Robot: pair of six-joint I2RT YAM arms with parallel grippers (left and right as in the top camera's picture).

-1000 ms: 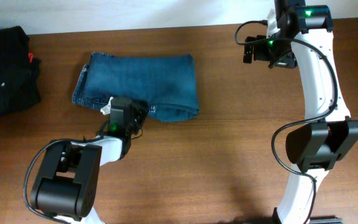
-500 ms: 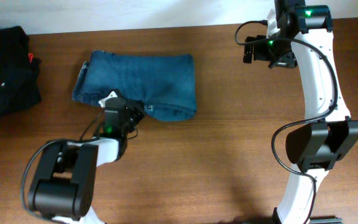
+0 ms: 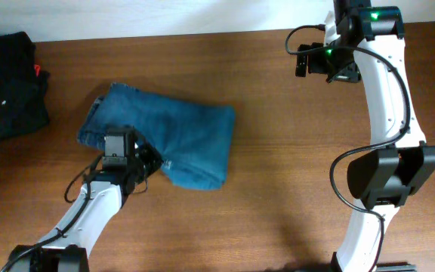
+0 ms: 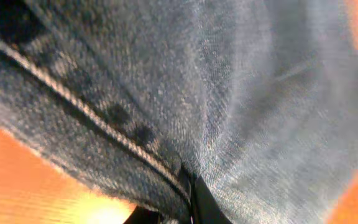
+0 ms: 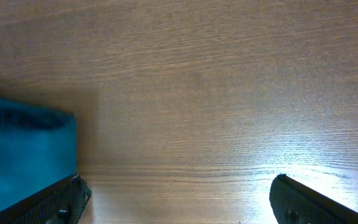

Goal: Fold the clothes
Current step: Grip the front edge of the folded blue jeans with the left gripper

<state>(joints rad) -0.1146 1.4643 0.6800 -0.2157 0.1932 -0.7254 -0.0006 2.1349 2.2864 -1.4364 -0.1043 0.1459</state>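
Note:
The clothes, folded blue denim jeans, lie skewed on the wooden table, left of centre. My left gripper sits at their near edge, shut on the denim. In the left wrist view the jeans fill the frame, and a stitched seam runs down into the dark fingertips clamped on the fabric. My right gripper hovers far to the right at the back, open and holding nothing. Its wrist view has dark fingers wide apart over bare wood, with a corner of the jeans at the left.
A black garment pile with a small red tag lies at the table's back left corner. The right arm's white links rise along the right side. Bare wood spreads between the jeans and that arm.
The left gripper has shut on the jeans' near edge and drawn back toward the front left. The jeans shifted and turned with it. The right arm has not moved.

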